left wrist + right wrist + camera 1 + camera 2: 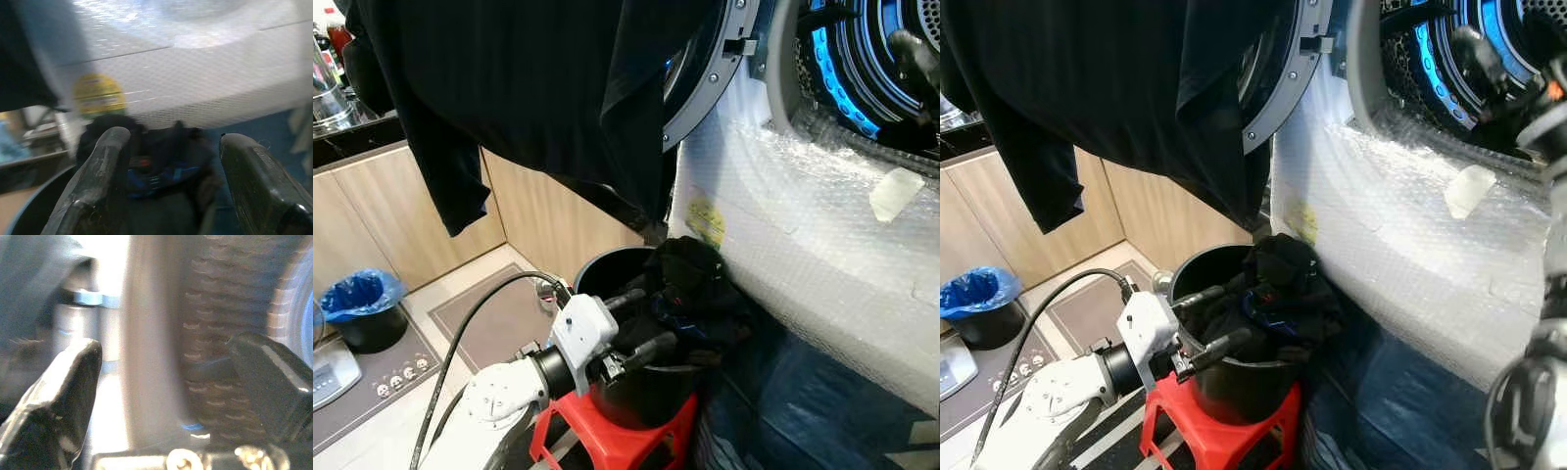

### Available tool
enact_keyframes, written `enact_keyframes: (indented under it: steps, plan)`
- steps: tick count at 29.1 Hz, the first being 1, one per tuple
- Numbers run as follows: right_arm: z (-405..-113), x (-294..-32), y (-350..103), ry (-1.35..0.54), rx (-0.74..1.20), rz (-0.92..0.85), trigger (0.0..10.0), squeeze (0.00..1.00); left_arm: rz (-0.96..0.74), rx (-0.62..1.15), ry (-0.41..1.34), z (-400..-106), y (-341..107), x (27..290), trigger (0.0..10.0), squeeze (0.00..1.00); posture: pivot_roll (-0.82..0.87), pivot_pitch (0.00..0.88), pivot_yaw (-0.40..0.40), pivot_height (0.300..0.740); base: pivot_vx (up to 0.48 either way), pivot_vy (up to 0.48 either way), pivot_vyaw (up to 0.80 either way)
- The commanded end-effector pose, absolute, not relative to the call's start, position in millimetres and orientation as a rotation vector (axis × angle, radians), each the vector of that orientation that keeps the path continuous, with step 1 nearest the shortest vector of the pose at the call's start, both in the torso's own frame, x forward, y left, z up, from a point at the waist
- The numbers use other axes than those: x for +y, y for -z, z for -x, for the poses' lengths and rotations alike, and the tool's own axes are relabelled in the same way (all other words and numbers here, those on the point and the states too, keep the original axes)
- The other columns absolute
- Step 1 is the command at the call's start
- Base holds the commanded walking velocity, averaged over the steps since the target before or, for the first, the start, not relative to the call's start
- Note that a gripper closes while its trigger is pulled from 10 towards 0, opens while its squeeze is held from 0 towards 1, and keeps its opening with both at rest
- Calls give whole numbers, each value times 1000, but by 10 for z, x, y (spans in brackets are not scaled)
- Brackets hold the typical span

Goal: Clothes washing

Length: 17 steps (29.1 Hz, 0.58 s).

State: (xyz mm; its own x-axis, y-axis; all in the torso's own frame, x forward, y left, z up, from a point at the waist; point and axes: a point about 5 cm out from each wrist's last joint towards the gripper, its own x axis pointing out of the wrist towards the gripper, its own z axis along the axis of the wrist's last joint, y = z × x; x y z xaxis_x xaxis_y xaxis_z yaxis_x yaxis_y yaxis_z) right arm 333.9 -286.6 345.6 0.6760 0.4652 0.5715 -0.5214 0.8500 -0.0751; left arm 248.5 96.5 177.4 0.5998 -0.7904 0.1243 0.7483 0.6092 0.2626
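Black bucket (636, 387) at 6 o'clock, standing on a red stool (617, 439), heaped with dark clothes (690, 294) spilling over its 3 o'clock rim. Left gripper (641, 323) reaching over the 9 o'clock rim, jaws spread wide, empty, just short of the pile. Washing machine (803, 245), wrapped in bubble film, touching the bucket at 3 o'clock; open door (705, 83) at 12 with a black garment (529, 88) draped over it. Right gripper (166, 382) at the drum opening (1469, 69), jaws wide apart, holding nothing.
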Motion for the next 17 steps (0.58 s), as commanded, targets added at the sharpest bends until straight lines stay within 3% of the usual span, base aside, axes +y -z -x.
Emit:
enact_keyframes:
  steps: [1,8,17]
  plan:
    - [-3205,-2794,-3531,-653,-671,-90,10000,0,-181,-229,885,-2520,-1780,979,10000,0,-48,44,-2,740,0,0,0]
    - [-2859,-2535,-3021,-921,-572,-114,10000,0,-168,-201,796,-2651,-1732,1065,10000,0,-53,45,9,740,0,0,0]
    - [-2522,-2398,-2694,-1019,-454,-190,10000,0,-173,-176,763,-2755,-1641,1083,10000,0,-83,51,26,740,0,0,0]
